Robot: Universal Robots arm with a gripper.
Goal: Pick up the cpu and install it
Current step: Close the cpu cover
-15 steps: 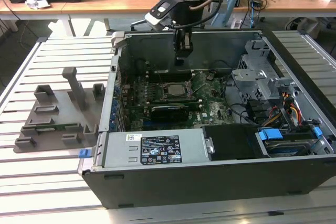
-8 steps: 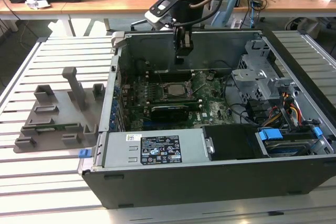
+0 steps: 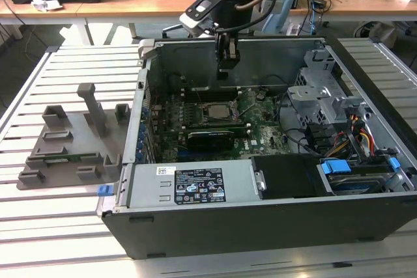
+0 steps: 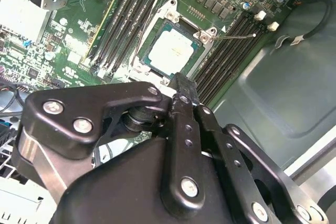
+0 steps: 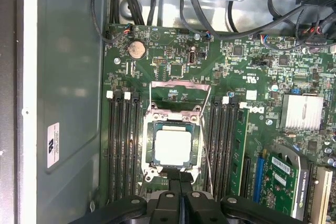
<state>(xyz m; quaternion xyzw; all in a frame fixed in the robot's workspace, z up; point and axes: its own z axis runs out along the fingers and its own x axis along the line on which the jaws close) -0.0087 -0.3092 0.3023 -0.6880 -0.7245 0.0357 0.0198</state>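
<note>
My claw [image 3: 223,75] hangs inside the open computer case [image 3: 228,229], above the motherboard [image 5: 173,51] and not touching it. My two fingers [image 5: 170,176] are pressed one against the other, and nothing is held between them. In the second wrist view they also lie together as one dark bar. The cpu [image 5: 173,147] is not in my grasp. It lies flat in the socket frame [image 5: 148,148] in the middle of the board, with its silvery top plate upward, and its edges are square to the frame. In the exterior view the cpu [image 3: 218,110] is lower than my fingertips, with free air between us. The metal bracket [image 5: 181,85] of the socket is swung open and stands up steeply at the edge of the frame, so the chip is uncovered. A thin wire lever [image 5: 206,129] stands out along one side of the socket. Long dark memory slots [image 5: 122,145] run on both sides of the socket. A round coin battery [image 5: 137,49] and a ribbed heat sink [image 5: 302,111] sit on other parts of the board. Outside the case, at the exterior view's left, a grey fixture [image 3: 71,141] with several holders lies on the slatted table [image 3: 65,232], well apart from me.
</note>
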